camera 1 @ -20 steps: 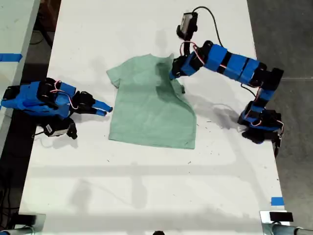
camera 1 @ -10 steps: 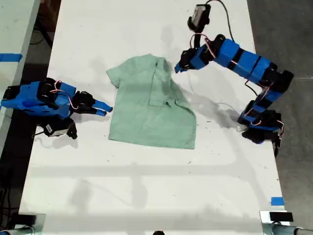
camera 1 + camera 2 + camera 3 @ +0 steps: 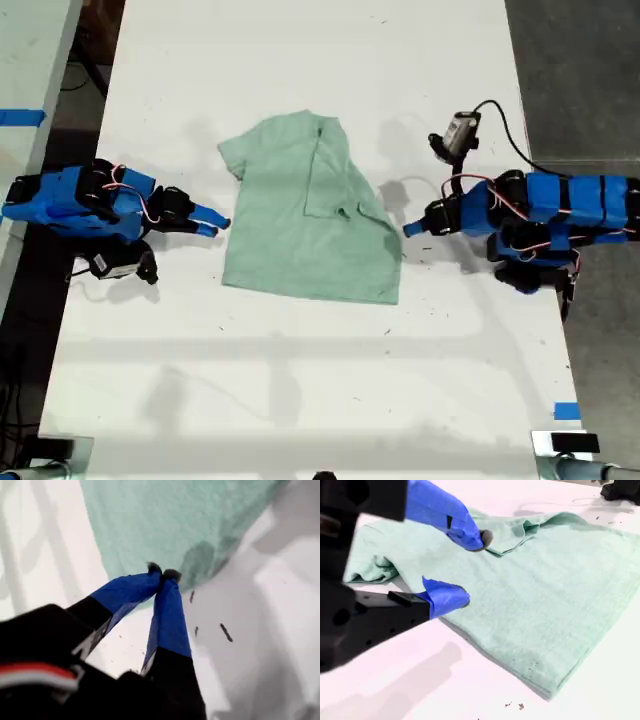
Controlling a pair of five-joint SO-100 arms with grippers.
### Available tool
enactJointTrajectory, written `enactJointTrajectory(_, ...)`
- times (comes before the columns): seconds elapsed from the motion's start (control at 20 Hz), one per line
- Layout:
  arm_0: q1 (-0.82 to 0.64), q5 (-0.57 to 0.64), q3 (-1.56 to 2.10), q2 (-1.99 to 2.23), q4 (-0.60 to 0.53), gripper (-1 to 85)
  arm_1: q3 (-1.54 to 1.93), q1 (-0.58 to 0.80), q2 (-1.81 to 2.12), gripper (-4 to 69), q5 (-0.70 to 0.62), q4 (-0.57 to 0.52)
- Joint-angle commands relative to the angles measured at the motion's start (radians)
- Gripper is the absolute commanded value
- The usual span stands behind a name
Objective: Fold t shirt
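Exterior view shows the t shirt (image 3: 300,230) lying flat in the middle of the white table (image 3: 300,380). Its neck points to the far edge, and the sleeve on the exterior view's right is folded in over the chest.

My first gripper (image 3: 410,229) sits just beside the shirt's edge on the exterior view's right, apart from the cloth. Its first wrist view shows the blue tips (image 3: 162,573) pressed together with nothing between them. Small dark specks (image 3: 226,632) mark the bare table near them.

My second gripper (image 3: 212,222) lies low on the table at the exterior view's left, its tip just beside the shirt's other edge. In its second wrist view the jaws stand apart and hold nothing. I cannot tell whether the lower fingertip (image 3: 445,596) touches the cloth.

A strip of blue tape (image 3: 566,411) sticks to the table's near corner on the exterior view's right.
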Motion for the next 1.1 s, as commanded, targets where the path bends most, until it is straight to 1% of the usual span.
enactJointTrajectory(0.0,-0.008,0.006,0.000,0.008,0.002,14.7,0.199,0.005,0.339,0.8,-0.046,0.006)
enactJointTrajectory(0.1,-0.008,0.006,0.000,0.008,0.002,14.7,0.387,0.035,0.618,0.8,-0.067,0.114)
enactJointTrajectory(0.2,-0.008,0.006,0.000,0.008,0.002,14.8,0.437,0.086,0.611,0.8,-0.041,0.078)
enactJointTrajectory(0.3,-0.008,0.008,0.000,0.008,0.002,14.9,0.431,0.069,0.611,0.8,-0.037,0.127)
enactJointTrajectory(0.35,-0.008,0.008,0.000,0.008,0.002,14.9,0.433,0.067,0.611,0.8,-0.008,0.143)
enactJointTrajectory(0.5,-0.008,0.008,0.000,0.008,0.002,15.0,0.434,0.052,0.611,0.8,0.049,0.163)
enactJointTrajectory(0.8,-0.008,0.008,0.000,0.008,0.002,15.0,0.434,0.041,0.611,0.8,0.086,0.172)
enactJointTrajectory(1.05,-0.008,0.008,0.000,0.008,0.002,15.0,0.434,0.037,0.611,0.8,0.092,0.173)
